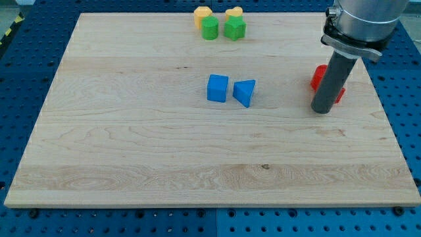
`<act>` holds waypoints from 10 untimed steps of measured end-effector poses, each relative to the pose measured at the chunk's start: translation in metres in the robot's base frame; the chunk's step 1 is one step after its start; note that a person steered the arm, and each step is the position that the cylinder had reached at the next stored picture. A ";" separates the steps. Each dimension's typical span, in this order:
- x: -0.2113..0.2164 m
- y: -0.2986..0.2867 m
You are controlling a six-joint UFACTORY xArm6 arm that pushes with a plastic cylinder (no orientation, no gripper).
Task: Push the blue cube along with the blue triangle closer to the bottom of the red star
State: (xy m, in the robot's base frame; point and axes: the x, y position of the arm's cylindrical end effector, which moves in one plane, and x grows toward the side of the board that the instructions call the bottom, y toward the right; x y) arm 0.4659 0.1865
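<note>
A pale wooden board point(131, 145) lies on a blue perforated bench. At its far edge sit two yellow blocks point(202, 14) and two green blocks point(210, 28). Mid-board, the blue cube point(218, 88) sits just left of the blue triangle point(245, 92). Well to their right, my tip point(321, 110) rests on the board holding nothing, its rod partly hiding the red star point(320, 78).

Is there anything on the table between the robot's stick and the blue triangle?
No. In the camera view, only bare wood lies between my tip and the blue triangle. The blue cube sits on the triangle's far side.
</note>
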 end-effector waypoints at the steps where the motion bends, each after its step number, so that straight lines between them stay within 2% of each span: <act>1: 0.027 -0.013; 2: 0.047 -0.078; 3: 0.039 -0.173; 4: -0.017 -0.261; 5: -0.056 -0.275; 6: -0.056 -0.267; 8: -0.056 -0.168; 10: -0.038 -0.154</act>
State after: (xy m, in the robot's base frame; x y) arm 0.4274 0.0329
